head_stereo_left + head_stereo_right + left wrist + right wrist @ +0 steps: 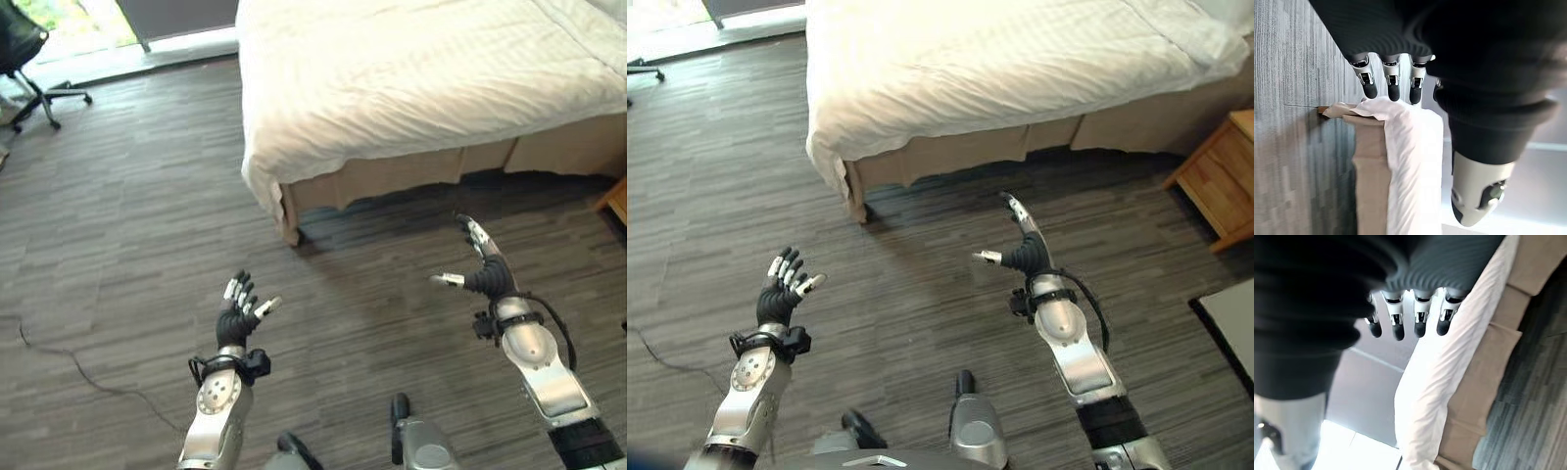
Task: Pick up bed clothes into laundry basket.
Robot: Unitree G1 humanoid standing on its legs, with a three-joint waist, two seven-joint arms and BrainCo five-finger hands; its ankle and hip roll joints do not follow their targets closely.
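A bed (421, 88) with a white cover (392, 69) and a beige skirt stands on the dark wood floor (127, 245). Both hands are raised over the floor, short of the bed: the left hand (238, 315) and the right hand (485, 272), each empty with fingers spread and straight. An office chair (24, 59) stands far left by the window.

Bedroom, hotel-like: wide bed (431, 78) under white bedding, beige skirt below; wooden nightstand (1220, 176) just beside it, office chair (24, 59) well apart, across wood-plank floor (127, 245).
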